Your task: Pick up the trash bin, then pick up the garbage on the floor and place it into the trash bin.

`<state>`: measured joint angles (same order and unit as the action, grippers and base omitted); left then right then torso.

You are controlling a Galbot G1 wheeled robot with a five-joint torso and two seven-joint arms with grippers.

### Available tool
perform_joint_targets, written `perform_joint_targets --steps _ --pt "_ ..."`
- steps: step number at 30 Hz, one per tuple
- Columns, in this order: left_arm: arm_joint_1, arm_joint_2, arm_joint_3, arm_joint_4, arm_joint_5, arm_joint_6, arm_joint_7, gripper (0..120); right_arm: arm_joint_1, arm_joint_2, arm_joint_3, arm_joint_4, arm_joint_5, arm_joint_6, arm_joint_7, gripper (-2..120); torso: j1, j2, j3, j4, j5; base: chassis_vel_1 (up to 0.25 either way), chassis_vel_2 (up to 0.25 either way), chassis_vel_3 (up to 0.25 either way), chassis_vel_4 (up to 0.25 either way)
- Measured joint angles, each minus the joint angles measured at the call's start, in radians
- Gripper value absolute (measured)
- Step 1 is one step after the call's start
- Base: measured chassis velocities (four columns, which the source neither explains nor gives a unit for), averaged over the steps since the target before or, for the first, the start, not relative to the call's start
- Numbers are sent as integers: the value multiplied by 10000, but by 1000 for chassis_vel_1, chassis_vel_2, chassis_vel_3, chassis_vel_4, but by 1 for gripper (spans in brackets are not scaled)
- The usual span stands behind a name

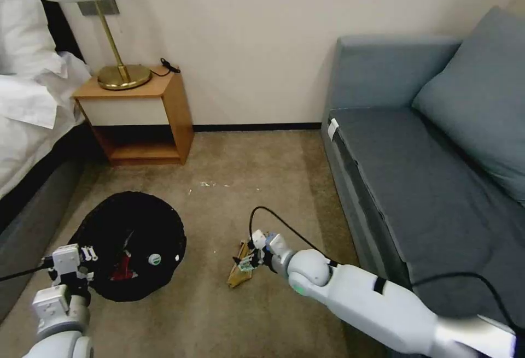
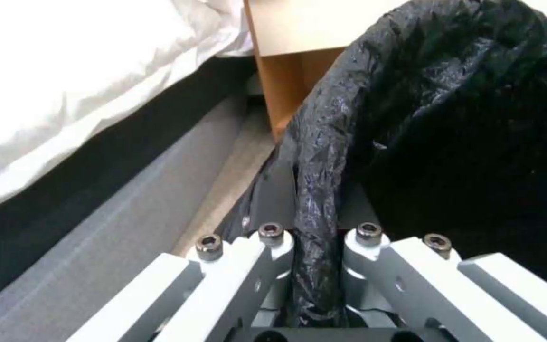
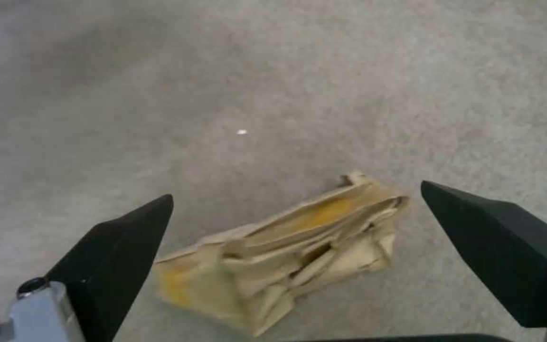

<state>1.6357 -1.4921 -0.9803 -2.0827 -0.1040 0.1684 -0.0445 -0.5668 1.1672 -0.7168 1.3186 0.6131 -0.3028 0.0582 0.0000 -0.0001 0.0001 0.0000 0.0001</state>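
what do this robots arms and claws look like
Both arms are glossy white with rounded joints. The right arm has a green light at its wrist joint, a black strap and a black cable looping to the wrist. The right claw has black wedge fingertips; the left claw has pale grey bolted links.

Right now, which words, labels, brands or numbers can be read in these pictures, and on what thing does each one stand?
None can be read.
Bottle cap inside the trash bin: a green mark, too small to read.
Red wrapper in the bin: no print legible.
Tan wrapper on the carpet, between the open jaws of the right gripper: yellow patches, no letters legible.
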Motion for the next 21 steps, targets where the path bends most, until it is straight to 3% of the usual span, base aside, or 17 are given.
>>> perform_joint_targets --steps 6,14,21 --pt "-130 157 -11 254 -10 0 -7 5 23 741 198 -1227 -81 378 -154 100 1 0 0 0 -3 0 0 0 0" --pt "-281 260 51 470 -44 -8 -7 5 -110 1517 448 -1993 -177 -571 25 100 1 0 0 1 -2 0 0 0 0" --pt "-279 293 45 482 -68 -45 -3 5 -299 1543 608 -2148 -470 -907 -69 98 0 0 0 0 -2 0 0 0 0"
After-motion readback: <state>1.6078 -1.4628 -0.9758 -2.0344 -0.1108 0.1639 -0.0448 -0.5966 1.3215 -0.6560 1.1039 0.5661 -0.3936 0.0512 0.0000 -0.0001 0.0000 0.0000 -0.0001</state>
